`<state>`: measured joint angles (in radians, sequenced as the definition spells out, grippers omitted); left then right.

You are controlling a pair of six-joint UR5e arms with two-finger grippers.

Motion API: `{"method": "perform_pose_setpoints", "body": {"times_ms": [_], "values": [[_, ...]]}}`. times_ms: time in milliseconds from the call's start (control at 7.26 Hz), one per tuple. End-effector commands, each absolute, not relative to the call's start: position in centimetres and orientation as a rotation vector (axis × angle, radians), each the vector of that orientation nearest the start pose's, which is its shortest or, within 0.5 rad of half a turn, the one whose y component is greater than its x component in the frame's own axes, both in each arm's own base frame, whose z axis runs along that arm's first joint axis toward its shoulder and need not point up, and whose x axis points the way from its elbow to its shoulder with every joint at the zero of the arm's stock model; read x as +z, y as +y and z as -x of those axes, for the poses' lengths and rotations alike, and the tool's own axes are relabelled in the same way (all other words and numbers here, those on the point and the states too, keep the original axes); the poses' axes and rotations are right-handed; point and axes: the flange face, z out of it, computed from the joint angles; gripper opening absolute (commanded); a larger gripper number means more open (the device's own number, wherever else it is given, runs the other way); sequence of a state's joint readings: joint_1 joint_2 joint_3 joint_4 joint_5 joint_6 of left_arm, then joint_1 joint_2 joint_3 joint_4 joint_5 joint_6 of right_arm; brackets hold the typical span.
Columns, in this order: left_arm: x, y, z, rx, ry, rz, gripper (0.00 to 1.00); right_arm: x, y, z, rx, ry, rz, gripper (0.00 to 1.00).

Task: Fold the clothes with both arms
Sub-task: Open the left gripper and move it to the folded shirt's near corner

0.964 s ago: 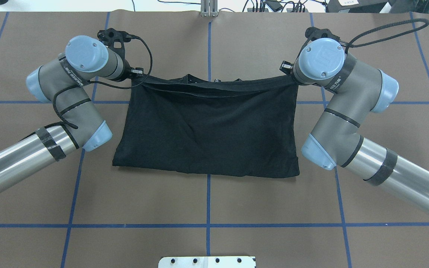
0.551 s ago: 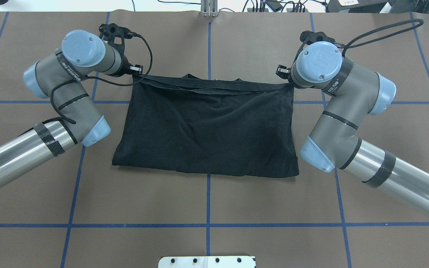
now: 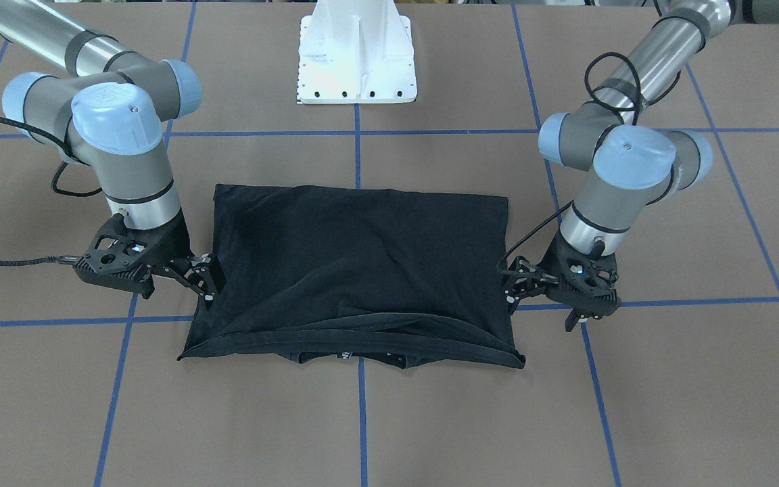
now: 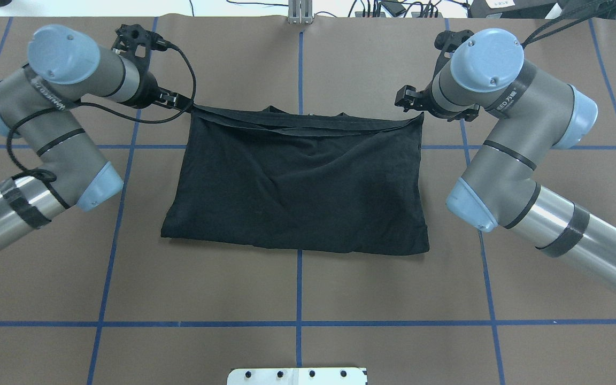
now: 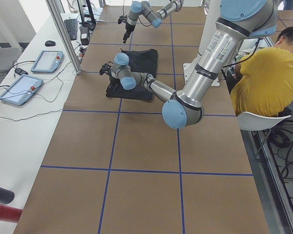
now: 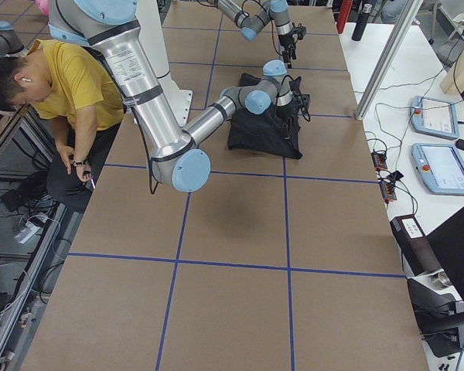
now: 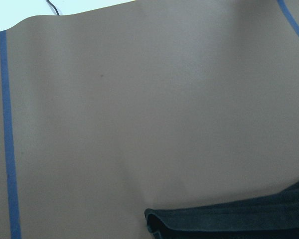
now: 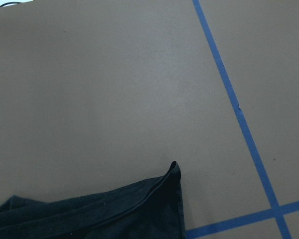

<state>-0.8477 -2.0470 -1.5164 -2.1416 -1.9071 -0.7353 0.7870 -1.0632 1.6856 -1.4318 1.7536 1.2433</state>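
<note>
brown table (image 4: 206, 289), blue tape grid (image 4: 393, 323); white side bench (image 5: 10, 141)

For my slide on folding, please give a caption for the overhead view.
Left gripper and right gripper flank the far edge of a folded black shirt on the brown table.

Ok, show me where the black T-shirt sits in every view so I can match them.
Exterior front-facing: T-shirt dead centre, layered edge nearest the camera.
Overhead exterior: T-shirt centre, layered edge at the top.
Exterior left: T-shirt upper middle, partly behind the left arm.
Exterior right: T-shirt upper middle, partly behind the right arm.
Left wrist-mounted: T-shirt bottom right corner only.
Right wrist-mounted: T-shirt bottom left corner only.
Shared landmark: the blue tape grid.
</note>
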Motion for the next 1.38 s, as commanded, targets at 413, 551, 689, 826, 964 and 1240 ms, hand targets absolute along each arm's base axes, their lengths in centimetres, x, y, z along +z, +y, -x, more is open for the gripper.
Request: {"method": "perform_pose_setpoints", "body": {"times_ms": [413,551,689,826,964,1240], "values": [[41.6,-40.5,-36.0,0.186,1.070,-0.444,1.00,30.0,-52.6,36.7,0.334,-0.784,-0.266,1.00],[41.7,-37.7,-39.5,0.151,1.078,-0.404,1.00,30.0,-52.6,36.7,0.337,-0.783,-0.266,1.00],[41.5,-36.0,-41.5,0.124,1.083,-0.392,1.00,29.9,-52.6,36.7,0.338,-0.785,-0.267,1.00],[41.1,-34.5,-43.2,0.105,1.100,-0.362,0.99,30.0,-52.6,36.7,0.337,-0.784,-0.266,1.00],[41.0,-34.3,-43.9,0.098,1.099,-0.364,0.92,29.9,-52.6,36.7,0.336,-0.785,-0.267,1.00],[41.2,-34.3,-44.0,0.098,1.097,-0.361,0.78,30.0,-52.6,36.7,0.338,-0.784,-0.266,1.00]]}}
